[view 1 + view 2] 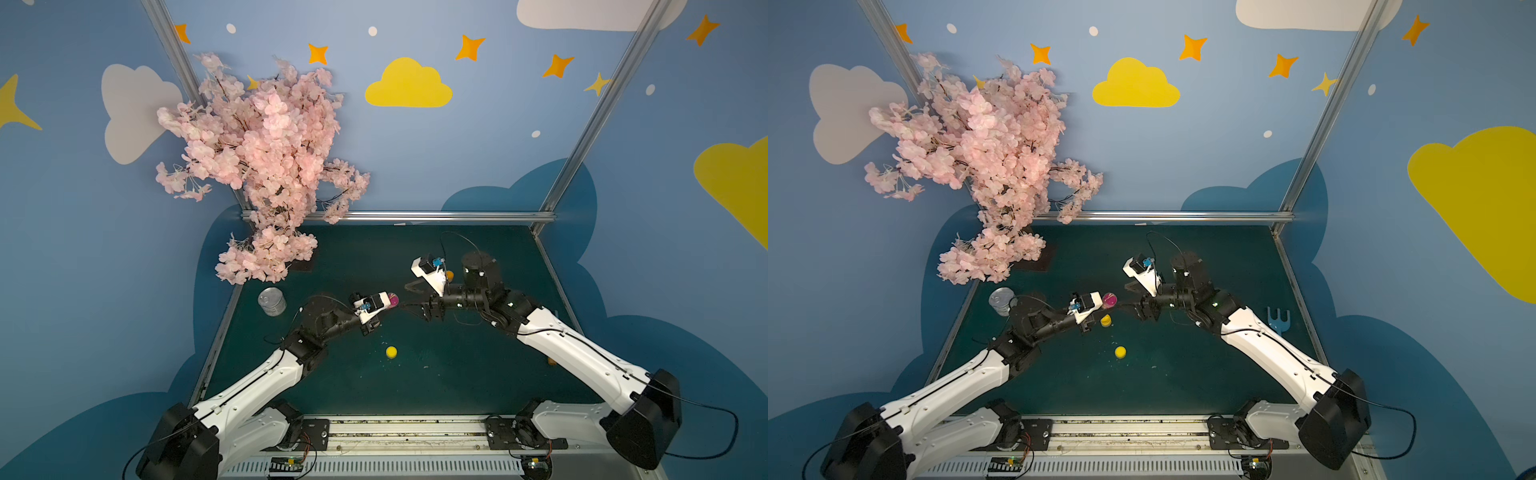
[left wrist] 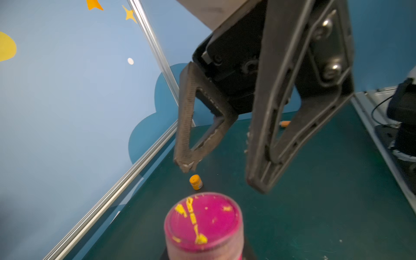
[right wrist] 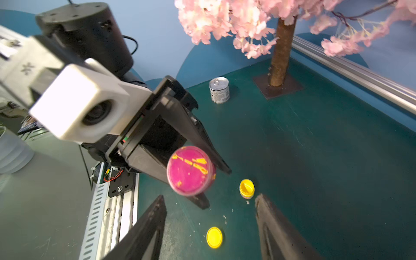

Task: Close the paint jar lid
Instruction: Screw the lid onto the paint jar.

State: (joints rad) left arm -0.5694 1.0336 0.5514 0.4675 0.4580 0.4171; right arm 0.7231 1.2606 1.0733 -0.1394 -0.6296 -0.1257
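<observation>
The left end effector point(image 3: 215, 188) is clamped on a pink paint jar point(image 2: 202, 253), held tilted above the desk point(image 3: 315, 157), its yellow-smeared pink lid point(image 2: 203, 221) on top and turned toward the right end effector point(image 2: 222, 176). That one stands wide with nothing between its jaws, just apart from the lid. A small open yellow jar point(image 3: 247, 189) and a loose yellow cap point(image 3: 214, 237) sit on the desk below.

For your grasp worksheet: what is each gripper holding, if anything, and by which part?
The left gripper clamps the pink paint jar by its sides, top end free. The right gripper is open, holding nothing.
</observation>
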